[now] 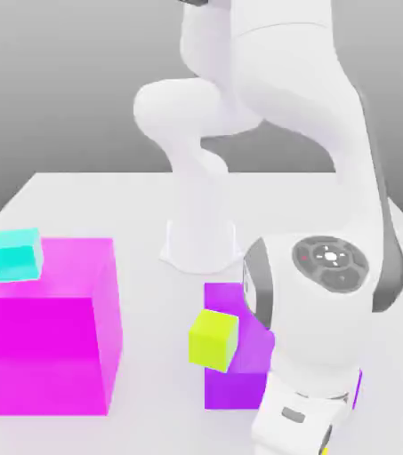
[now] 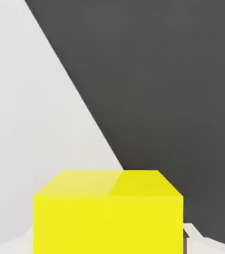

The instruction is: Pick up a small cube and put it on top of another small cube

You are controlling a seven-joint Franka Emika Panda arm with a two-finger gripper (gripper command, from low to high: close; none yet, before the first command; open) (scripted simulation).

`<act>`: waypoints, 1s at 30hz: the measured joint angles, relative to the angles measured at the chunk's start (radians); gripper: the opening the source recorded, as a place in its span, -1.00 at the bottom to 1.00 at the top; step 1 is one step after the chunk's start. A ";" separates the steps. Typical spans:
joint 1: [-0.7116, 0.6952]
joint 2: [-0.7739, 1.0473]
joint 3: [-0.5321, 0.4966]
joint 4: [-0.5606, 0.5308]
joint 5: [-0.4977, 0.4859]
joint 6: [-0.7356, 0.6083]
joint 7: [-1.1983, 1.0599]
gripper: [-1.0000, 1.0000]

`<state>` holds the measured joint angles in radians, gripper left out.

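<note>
Yellow cube (image 2: pixel 108 213) occupies the near foreground of the hand view, close under the camera, with a lit top face and a flat front face; a sliver of a pale finger (image 2: pixel 187 240) sits against its side, but whether the jaws clamp it or merely flank it cannot be told. Behind the cube, the white table (image 2: pixel 30 124) meets a dark background along a diagonal edge. Exterior view: the Panda arm (image 1: pixel 267 98) bends down toward the near edge of the table, its wrist low at the exterior view's right, a sliver of yellow showing beneath the hand. A lime cube (image 1: pixel 213 339) sits on a purple block (image 1: pixel 236 373) just beside the wrist. A cyan cube (image 1: pixel 17 254) rests on the magenta block (image 1: pixel 49 329), well apart from the hand.
</note>
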<state>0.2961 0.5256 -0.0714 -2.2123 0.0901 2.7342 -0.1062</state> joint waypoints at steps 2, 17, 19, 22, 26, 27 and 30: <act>0.004 -0.056 -0.006 -0.012 -0.011 -0.044 0.008 -1.00; -0.240 -0.565 -0.199 -0.091 -0.077 -0.469 0.098 -1.00; -0.279 -0.631 -0.213 -0.102 -0.103 -0.522 0.123 -1.00; -0.338 -0.730 -0.244 -0.119 -0.147 -0.600 0.162 -1.00; -0.436 -0.857 -0.285 -0.143 -0.210 -0.695 0.216 -1.00; -0.448 -0.863 -0.293 -0.159 -0.217 -0.684 0.220 -1.00; -0.463 -0.830 -0.307 -0.228 -0.217 -0.584 0.217 -1.00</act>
<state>-0.1668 -0.3044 -0.3780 -2.4401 -0.1269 2.1499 0.1107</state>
